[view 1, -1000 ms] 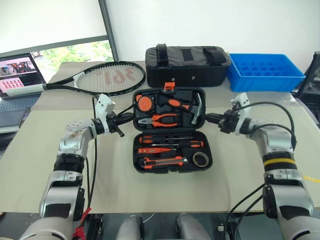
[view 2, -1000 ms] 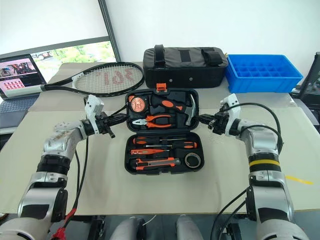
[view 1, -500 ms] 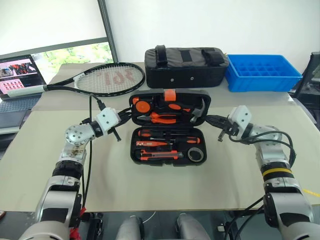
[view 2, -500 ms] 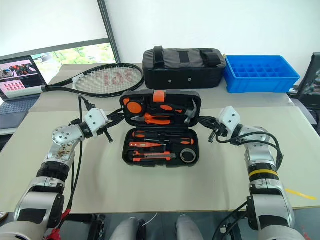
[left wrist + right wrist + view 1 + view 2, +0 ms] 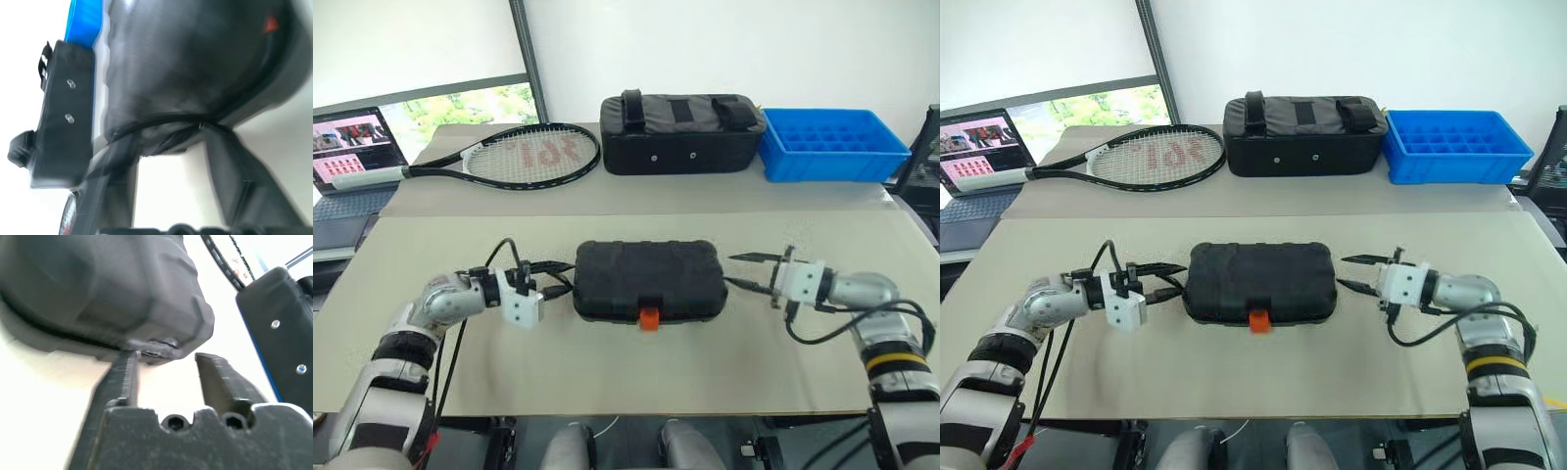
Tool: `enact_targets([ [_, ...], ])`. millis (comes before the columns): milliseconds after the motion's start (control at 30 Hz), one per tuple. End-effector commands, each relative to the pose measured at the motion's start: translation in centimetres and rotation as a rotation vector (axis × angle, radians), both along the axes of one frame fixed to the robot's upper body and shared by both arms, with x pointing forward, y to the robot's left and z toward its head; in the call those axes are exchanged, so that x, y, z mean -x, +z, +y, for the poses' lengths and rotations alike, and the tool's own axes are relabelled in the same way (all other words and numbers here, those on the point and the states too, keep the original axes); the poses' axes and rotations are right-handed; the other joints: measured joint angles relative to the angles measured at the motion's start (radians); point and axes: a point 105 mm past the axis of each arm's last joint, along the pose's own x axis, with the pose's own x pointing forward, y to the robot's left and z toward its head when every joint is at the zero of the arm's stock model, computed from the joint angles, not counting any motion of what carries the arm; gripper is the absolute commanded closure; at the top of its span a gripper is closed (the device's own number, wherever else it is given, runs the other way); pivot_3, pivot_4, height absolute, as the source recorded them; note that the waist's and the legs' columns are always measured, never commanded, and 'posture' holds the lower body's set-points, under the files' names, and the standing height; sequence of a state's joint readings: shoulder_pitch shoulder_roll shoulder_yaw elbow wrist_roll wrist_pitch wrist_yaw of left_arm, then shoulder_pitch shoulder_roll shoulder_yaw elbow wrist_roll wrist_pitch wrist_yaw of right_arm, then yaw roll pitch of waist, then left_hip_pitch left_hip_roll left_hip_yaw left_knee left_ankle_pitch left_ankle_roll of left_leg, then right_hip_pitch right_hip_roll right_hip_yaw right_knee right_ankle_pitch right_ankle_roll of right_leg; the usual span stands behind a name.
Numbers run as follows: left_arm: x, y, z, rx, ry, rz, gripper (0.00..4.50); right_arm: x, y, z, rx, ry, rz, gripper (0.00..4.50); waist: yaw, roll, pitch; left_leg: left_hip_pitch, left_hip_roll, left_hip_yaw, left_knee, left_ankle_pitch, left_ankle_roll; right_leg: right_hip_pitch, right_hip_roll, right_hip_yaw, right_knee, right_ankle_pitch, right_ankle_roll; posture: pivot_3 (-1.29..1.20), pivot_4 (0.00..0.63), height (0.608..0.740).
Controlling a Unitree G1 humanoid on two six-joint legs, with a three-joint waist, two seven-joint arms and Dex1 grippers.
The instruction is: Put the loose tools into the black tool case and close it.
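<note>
The black tool case (image 5: pixel 646 277) lies shut in the middle of the table, its orange latch (image 5: pixel 649 318) facing me. The loose tools are hidden. My left gripper (image 5: pixel 553 277) is open at the case's left end, its fingers (image 5: pixel 234 176) pointing at the shell (image 5: pixel 205 63) with nothing between them. Just off the case's right end, my right gripper (image 5: pixel 744 271) is open too and holds nothing. In the right wrist view one finger (image 5: pixel 122 377) comes very close to the case's corner (image 5: pixel 98 289).
A tennis racket (image 5: pixel 529 155) lies at the back left. A black fabric bag (image 5: pixel 680 132) stands behind the case, with a blue tray (image 5: pixel 837 144) to its right. A laptop (image 5: pixel 347 147) sits past the table's left edge.
The case's lid has come down and the case is now shut. Both grippers have dropped back toward me, rolled over and gone from shut to open.
</note>
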State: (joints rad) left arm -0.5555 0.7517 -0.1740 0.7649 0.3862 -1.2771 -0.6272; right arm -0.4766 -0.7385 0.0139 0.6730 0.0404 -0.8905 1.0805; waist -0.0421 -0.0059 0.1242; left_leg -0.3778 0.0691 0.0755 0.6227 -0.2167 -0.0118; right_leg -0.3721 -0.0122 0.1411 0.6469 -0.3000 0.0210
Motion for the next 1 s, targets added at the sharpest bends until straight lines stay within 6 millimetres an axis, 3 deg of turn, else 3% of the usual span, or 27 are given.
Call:
enact_targets([
  [33, 2.1, 0.6, 1.8, 0.043, -0.015, -0.045, 1.09, 2.2, 1.0, -2.6, 0.018, -0.038, 0.001, 1.87, -0.001, 0.000, 0.000, 0.004, 0.000, 0.000, 0.000, 0.000, 0.000, 0.003, 0.000, 0.000, 0.000, 0.000, 0.000, 0.00, 0.150, 0.708],
  [100, 2.1, 0.4, 3.1, 0.088, 0.059, -0.023, 1.09, 2.9, 1.2, -3.0, -0.055, -0.081, 0.072, 1.87, -0.001, -0.001, 0.000, 0.009, 0.002, 0.003, -0.002, -0.002, 0.002, 0.008, -0.003, 0.000, -0.001, -0.002, 0.000, 0.00, 0.150, 0.708],
  [200, 1.4, -0.3, 5.2, 0.126, 0.196, 0.039, 1.09, 4.5, 1.4, -1.9, -0.176, -0.101, 0.234, 1.87, -0.003, -0.001, 0.001, 0.010, 0.002, 0.005, -0.002, -0.002, 0.002, 0.008, -0.004, 0.000, 0.000, -0.002, 0.000, 0.00, 0.150, 0.708],
  [300, -2.1, 1.1, 6.2, 0.358, 0.405, 0.153, 1.09, 8.2, 0.1, 1.9, -0.220, -0.026, 0.542, 1.87, -0.002, -0.001, 0.000, 0.010, 0.005, 0.008, -0.001, -0.002, 0.002, 0.012, -0.004, 0.000, 0.001, -0.002, 0.000, 0.00, 0.150, 0.708],
  [400, -4.5, 3.3, 4.4, 0.548, 0.400, 0.318, 1.09, 10.6, -1.5, 5.0, -0.202, 0.032, 0.768, 1.87, 0.006, -0.003, -0.001, 0.008, 0.004, 0.008, 0.003, -0.002, 0.002, 0.009, -0.003, -0.007, 0.002, -0.004, 0.003, 0.00, 0.150, 0.708],
  [533, -5.6, 5.6, 1.1, 0.649, 0.290, 0.486, 1.09, 10.8, -2.6, 6.8, -0.132, 0.078, 0.851, 1.87, 0.012, -0.005, -0.002, -0.002, 0.007, 0.006, 0.006, -0.001, 0.000, 0.002, -0.002, -0.017, 0.002, -0.007, 0.009, 0.00, 0.150, 0.708],
  [633, -5.6, 6.7, -1.8, 0.649, 0.184, 0.583, 1.09, 8.9, -3.4, 7.2, -0.079, 0.061, 0.819, 1.87, 0.005, -0.005, -0.002, -0.004, 0.007, 0.005, 0.006, -0.001, 0.001, 0.002, -0.001, -0.017, 0.001, -0.007, 0.008, 0.00, 0.150, 0.708],
  [700, -5.4, 6.8, -3.6, 0.600, 0.124, 0.611, 1.09, 5.7, -3.4, 6.8, -0.077, -0.023, 0.697, 1.87, 0.005, -0.004, -0.002, -0.004, 0.008, 0.003, 0.006, -0.001, 0.001, 0.002, 0.000, -0.017, 0.001, -0.007, 0.008, 0.00, 0.150, 0.708],
  [833, -5.3, 6.9, -5.6, 0.551, 0.064, 0.645, 1.09, -0.9, -0.8, 5.3, -0.157, -0.201, 0.439, 1.87, -0.003, -0.005, -0.001, -0.002, 0.008, 0.002, 0.006, -0.001, 0.001, 0.002, 0.003, -0.016, 0.001, -0.006, 0.007, 0.00, 0.150, 0.708],
  [1000, -5.0, 5.2, -7.0, 0.480, 0.039, 0.684, 1.09, -4.9, 1.5, 3.2, -0.224, -0.330, 0.258, 1.87, 0.000, -0.004, -0.002, -0.003, 0.007, 0.001, 0.005, 0.002, -0.003, 0.001, 0.003, -0.015, 0.001, -0.003, 0.001, 0.00, 0.150, 0.708],
])
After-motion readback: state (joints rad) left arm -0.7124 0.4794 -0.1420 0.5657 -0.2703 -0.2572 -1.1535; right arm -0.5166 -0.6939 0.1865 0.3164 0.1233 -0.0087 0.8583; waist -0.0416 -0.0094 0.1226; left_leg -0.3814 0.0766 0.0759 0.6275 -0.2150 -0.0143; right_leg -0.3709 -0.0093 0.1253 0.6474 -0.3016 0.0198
